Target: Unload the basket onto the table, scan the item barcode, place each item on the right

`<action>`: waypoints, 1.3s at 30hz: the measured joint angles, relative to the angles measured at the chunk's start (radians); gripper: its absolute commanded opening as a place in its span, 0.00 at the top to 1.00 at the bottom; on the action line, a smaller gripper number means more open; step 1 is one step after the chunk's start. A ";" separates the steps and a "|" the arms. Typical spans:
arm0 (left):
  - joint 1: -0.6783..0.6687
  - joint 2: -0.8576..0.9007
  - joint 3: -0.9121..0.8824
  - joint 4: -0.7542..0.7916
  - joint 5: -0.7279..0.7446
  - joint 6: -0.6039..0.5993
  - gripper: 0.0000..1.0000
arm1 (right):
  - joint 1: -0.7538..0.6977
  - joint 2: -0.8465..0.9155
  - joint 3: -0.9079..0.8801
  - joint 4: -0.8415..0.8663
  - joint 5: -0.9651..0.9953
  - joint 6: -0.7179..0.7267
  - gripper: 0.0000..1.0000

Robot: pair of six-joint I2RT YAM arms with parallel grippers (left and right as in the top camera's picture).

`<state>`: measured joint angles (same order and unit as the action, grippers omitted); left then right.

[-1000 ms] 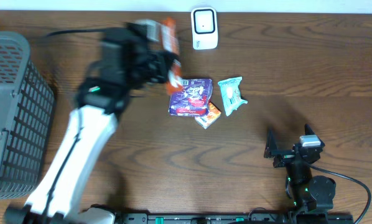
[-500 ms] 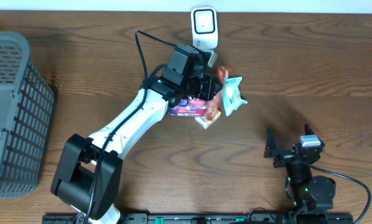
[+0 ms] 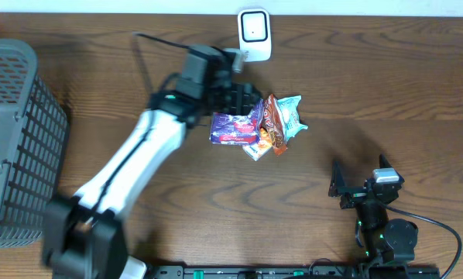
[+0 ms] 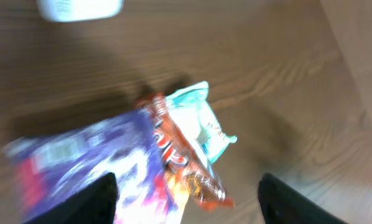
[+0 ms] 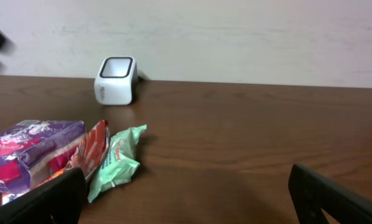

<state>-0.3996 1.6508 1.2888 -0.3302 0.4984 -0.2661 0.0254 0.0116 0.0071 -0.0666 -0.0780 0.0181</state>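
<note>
Left fingers [image 4: 102,202] spread well apart, gripping nothing, drawing away well above the packet pile. Orange snack packet [image 3: 272,124] lies loose on the counter [image 3: 386,93], its edge over the purple packet [image 3: 230,128] and against the teal packet [image 3: 292,115]. White scanner [image 3: 254,35] stands near, beyond the pile. Right fingers [image 5: 49,199] wide apart, empty, well off from the pile. Grey basket [image 3: 15,139] at far left.
</note>
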 measured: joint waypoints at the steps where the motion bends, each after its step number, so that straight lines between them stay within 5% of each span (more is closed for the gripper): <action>1: 0.024 -0.040 0.000 -0.042 0.000 0.001 0.26 | 0.000 0.000 0.000 0.000 0.000 0.000 0.01; 8: 0.204 -0.272 0.004 -0.529 -0.007 0.003 0.17 | 0.000 0.000 0.000 0.000 0.000 0.000 0.01; 9: 0.224 -0.285 0.004 -0.597 -0.017 0.002 0.02 | 0.000 0.000 0.000 0.001 0.000 0.000 0.01; 11: 0.262 -0.294 0.004 -0.719 -0.062 0.005 0.02 | 0.000 0.000 0.000 0.000 0.000 0.000 0.01; 19: 0.304 -0.293 0.004 -0.874 -0.192 0.005 0.02 | 0.000 0.000 0.000 0.005 -0.010 0.014 0.01; 29: 0.304 -0.293 0.004 -0.875 -0.217 0.005 0.02 | 0.000 0.000 0.000 0.120 -0.601 0.665 0.01; 35: 0.304 -0.293 0.002 -0.876 -0.217 0.005 0.02 | 0.000 0.000 0.006 0.560 -0.702 0.932 0.01; 39: 0.304 -0.293 0.002 -0.876 -0.217 0.005 0.02 | 0.000 0.004 0.083 0.511 -0.683 0.977 0.01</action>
<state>-0.0952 1.3582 1.2903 -1.2060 0.2810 -0.2615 0.0254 0.0154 0.0902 0.4446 -0.7609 0.9947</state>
